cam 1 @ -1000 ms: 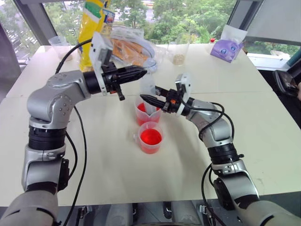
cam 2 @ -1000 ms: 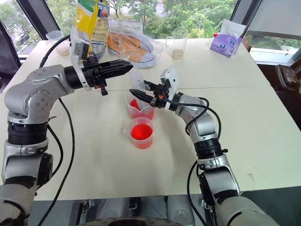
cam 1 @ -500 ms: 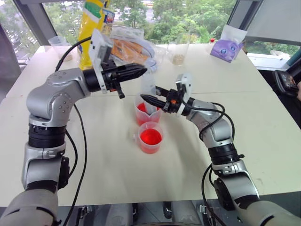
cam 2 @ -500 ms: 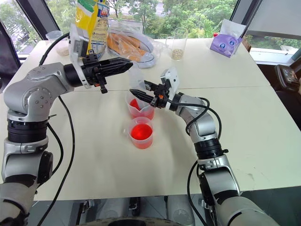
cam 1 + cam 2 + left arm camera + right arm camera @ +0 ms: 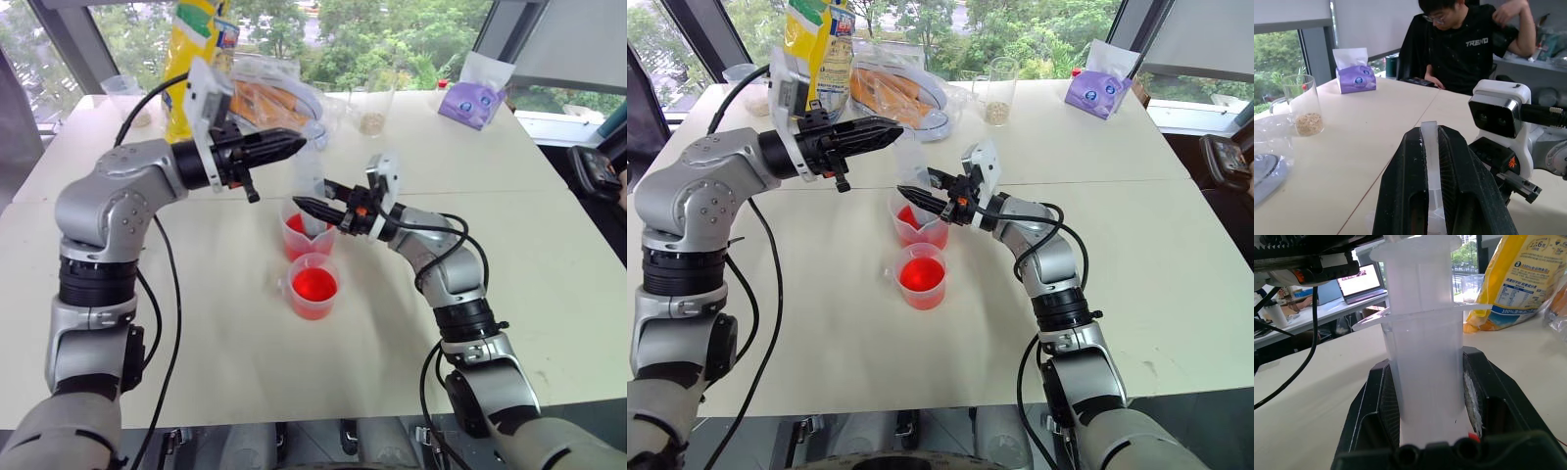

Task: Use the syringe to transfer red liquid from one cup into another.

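The clear syringe (image 5: 310,186) stands upright with its lower end in the taller cup (image 5: 306,240), which holds red liquid (image 5: 293,224). My right gripper (image 5: 302,206) is shut on the barrel (image 5: 1425,357) from the right. Above it, my left gripper (image 5: 294,147) comes in from the left and is shut on the plunger's top (image 5: 1429,147). The shorter cup (image 5: 313,289) with a side tab stands just in front, about half full of red liquid (image 5: 314,285).
At the table's far side stand a yellow bag (image 5: 191,59), a plastic-wrapped tray (image 5: 274,98), a glass with beige grains (image 5: 371,113), a purple tissue box (image 5: 470,98) and a clear cup (image 5: 122,93). A person (image 5: 1469,44) sits beyond the table.
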Controlling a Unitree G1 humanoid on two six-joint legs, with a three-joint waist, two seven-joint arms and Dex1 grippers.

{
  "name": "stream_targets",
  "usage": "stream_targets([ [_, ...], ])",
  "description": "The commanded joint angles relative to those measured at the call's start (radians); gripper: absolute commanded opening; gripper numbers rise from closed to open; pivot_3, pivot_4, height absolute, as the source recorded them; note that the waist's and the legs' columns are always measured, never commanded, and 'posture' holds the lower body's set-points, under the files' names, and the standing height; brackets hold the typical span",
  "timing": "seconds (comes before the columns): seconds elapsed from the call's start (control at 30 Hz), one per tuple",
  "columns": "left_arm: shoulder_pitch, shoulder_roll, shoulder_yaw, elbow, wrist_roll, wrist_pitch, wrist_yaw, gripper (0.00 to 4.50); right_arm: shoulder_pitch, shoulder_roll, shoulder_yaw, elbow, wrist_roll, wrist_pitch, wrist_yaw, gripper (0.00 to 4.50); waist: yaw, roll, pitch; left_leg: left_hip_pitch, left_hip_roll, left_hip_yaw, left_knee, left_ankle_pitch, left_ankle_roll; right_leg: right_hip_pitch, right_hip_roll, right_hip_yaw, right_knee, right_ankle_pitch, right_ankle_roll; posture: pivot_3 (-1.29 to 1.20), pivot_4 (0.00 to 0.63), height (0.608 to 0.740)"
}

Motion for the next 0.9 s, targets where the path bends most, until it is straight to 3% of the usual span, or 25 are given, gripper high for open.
stream_targets([
  [0.03,-0.071,0.014,0.077,-0.008,0.012,-0.066,0.032,0.03,0.015,0.004,0.045,-0.036,0.000,0.007,0.031,1.39,0.000,0.000,0.000,0.000,0.000,0.000,0.000,0.000,0.000,0.000,0.000,0.000,0.000,0.000,0.000,0.00,0.150,0.740],
  [0.3,-0.043,0.021,0.068,-0.033,-0.003,-0.039,0.017,0.03,0.007,0.003,0.039,-0.045,0.005,0.011,0.026,1.39,0.000,0.000,0.000,0.000,0.000,0.000,0.000,0.000,0.000,0.000,0.000,0.000,0.000,0.000,0.000,0.00,0.150,0.740],
  [0.4,-0.015,0.027,0.066,-0.056,-0.016,-0.019,0.013,1.26,-0.010,0.006,0.027,-0.057,0.015,0.015,0.018,1.39,-0.003,0.000,0.000,0.000,0.000,0.000,0.000,0.000,0.000,0.000,0.000,0.000,0.000,0.000,0.000,0.00,0.150,0.740],
  [0.6,0.042,0.037,0.073,-0.088,-0.011,-0.013,0.022,4.22,-0.056,0.012,0.003,-0.068,0.035,0.028,-0.004,1.39,-0.002,0.000,0.000,0.000,0.000,0.000,0.000,0.000,0.000,0.000,0.000,0.000,0.000,0.000,0.000,0.00,0.150,0.740],
  [0.63,0.056,0.047,0.080,-0.099,-0.019,-0.006,0.017,4.43,-0.062,0.012,-0.001,-0.070,0.038,0.030,-0.006,1.39,-0.002,0.000,0.000,0.000,0.000,0.000,0.000,0.000,0.000,0.000,0.000,0.000,0.000,0.000,0.000,0.00,0.150,0.740],
  [0.9,0.153,0.137,0.211,-0.165,-0.147,0.062,-0.012,4.43,-0.118,0.004,-0.039,-0.081,0.070,0.045,-0.030,1.39,-0.003,0.000,0.000,0.000,0.000,0.000,0.000,0.000,0.000,0.000,0.000,0.000,0.000,0.000,0.000,0.00,0.150,0.740],
])
